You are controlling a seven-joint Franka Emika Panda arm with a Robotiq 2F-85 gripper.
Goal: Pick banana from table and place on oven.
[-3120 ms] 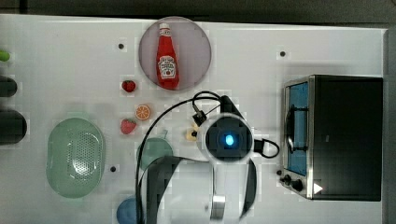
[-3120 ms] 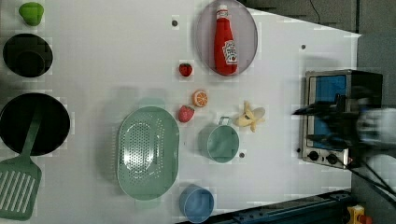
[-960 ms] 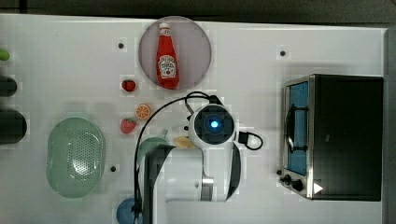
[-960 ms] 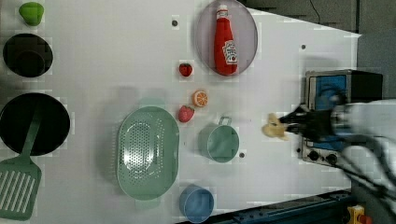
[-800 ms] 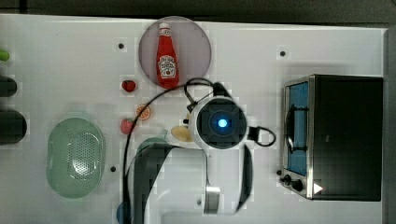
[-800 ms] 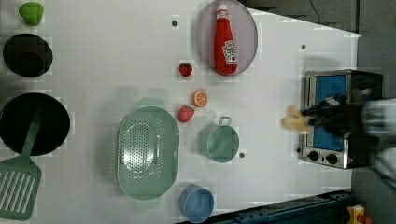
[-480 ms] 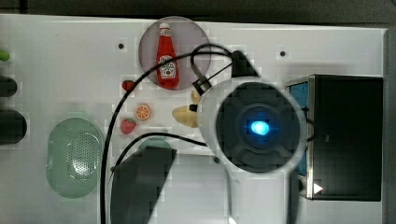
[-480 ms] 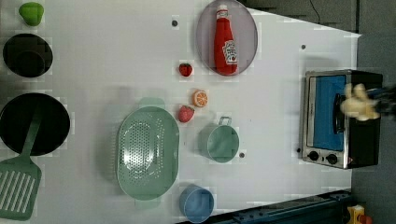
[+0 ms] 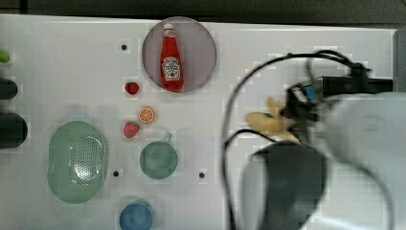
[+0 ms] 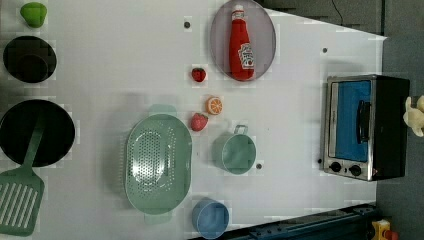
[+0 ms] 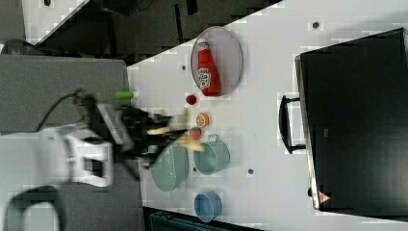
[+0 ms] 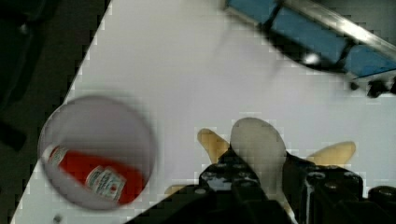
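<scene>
My gripper (image 12: 259,179) is shut on the pale-yellow banana (image 12: 258,142), whose peel flaps splay out to both sides of the black fingers (image 12: 224,173). In the top view the banana (image 9: 267,122) hangs high above the white table (image 9: 72,57), at the left of my blurred arm. In the left view the banana (image 10: 414,117) sits at the left view's right edge, just past the black top of the oven (image 10: 365,127). The right view shows the gripper (image 11: 166,132) with the banana (image 11: 189,141) raised well above the table, and the oven (image 11: 356,120) far to the right view's right.
A ketchup bottle (image 10: 242,45) lies on a round plate (image 10: 265,30). Two strawberries (image 10: 199,121), an orange slice (image 10: 214,105), a green colander (image 10: 157,162), a teal pot (image 10: 235,152) and a blue bowl (image 10: 210,217) stand mid-table. Black pans and a spatula (image 10: 20,197) line the left view's left.
The banana, held in my gripper, has risen off the table and travelled from beside the teal pot to over the oven's far side in the left view. The arm looms larger in the top view.
</scene>
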